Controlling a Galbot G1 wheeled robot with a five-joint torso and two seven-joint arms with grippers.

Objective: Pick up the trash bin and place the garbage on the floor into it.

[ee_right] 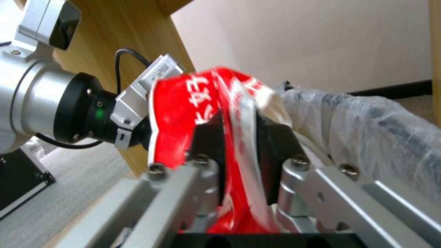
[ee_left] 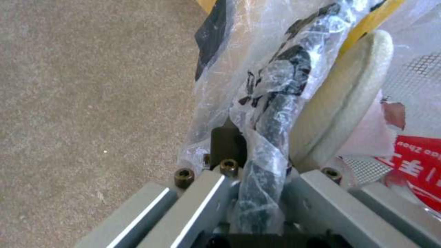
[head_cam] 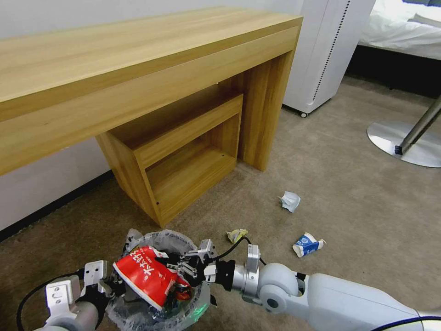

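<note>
Red, with white lettering, the crushed wrapper (head_cam: 146,275) is what your right gripper (head_cam: 183,268) holds: in the right wrist view its two dark pads (ee_right: 209,144) are pressed together on the wrapper's (ee_right: 216,113) creased edge. From the head view you see this wrapper tilted over the mouth of the trash bin (head_cam: 161,243), touching the crinkled clear liner at the rim.

Your left gripper (head_cam: 98,287) holds the bin itself. In the left wrist view its fingers (ee_left: 227,143) are clamped on the bag-covered dark rim (ee_left: 275,113), one finger outside the wall and the other inside. Within the bin, just beside that rim, you can make out the pale sole of a white slipper (ee_left: 342,100) standing on edge, and more red wrapper (ee_left: 416,162) next to it.

On the beige carpet (head_cam: 367,202) to your right, three pieces lie apart from one another: a yellow wrapper (head_cam: 236,235) nearest the bin, a blue-white carton (head_cam: 307,244) farther right, and crumpled white paper (head_cam: 290,201) beyond them. A wooden desk (head_cam: 138,59) with a low open shelf unit (head_cam: 183,151) beneath it stands behind the bin.
</note>
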